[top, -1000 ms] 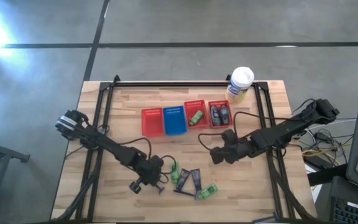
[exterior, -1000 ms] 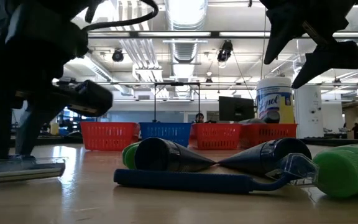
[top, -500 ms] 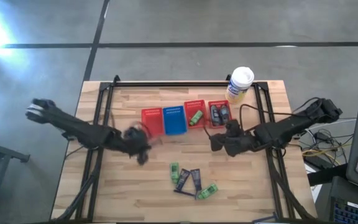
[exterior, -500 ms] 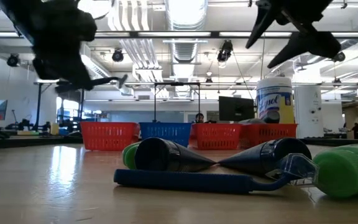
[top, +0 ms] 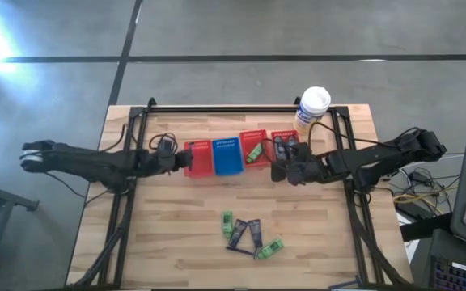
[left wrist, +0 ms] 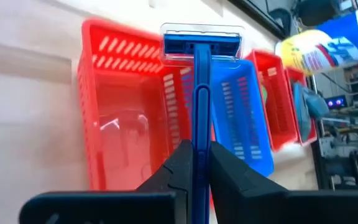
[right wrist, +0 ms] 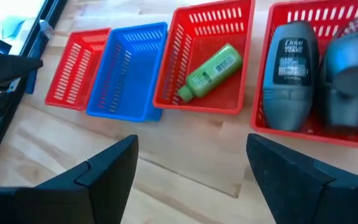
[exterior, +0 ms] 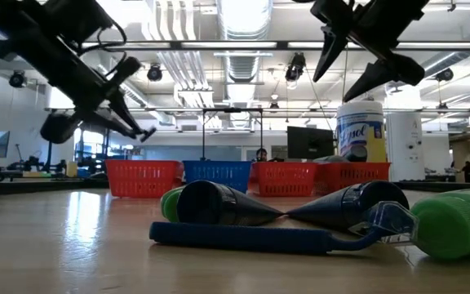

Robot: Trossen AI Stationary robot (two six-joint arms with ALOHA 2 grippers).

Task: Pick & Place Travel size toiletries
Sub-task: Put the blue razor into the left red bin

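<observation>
Left arm: stretched low across the desk (top: 176, 234) from the left edge, its claw (left wrist: 194, 163) clamped on the handle of a blue razor (left wrist: 198, 93), head forward over the leftmost red basket (left wrist: 129, 118).
Right arm: reaches in from the right edge; right claw (right wrist: 191, 165) hangs spread and empty near the two right-hand red baskets.
Sorted: a green bottle (right wrist: 212, 71) lies in the third basket (right wrist: 201, 59); two grey bottles (right wrist: 293, 59) in the rightmost one, partly cut off.
Blue basket (right wrist: 126, 71): contents not visible.
Still on desk: green bottles (top: 269, 248), dark tubes (top: 247, 233) and a second razor (exterior: 268, 237) clustered near the front edge.
</observation>
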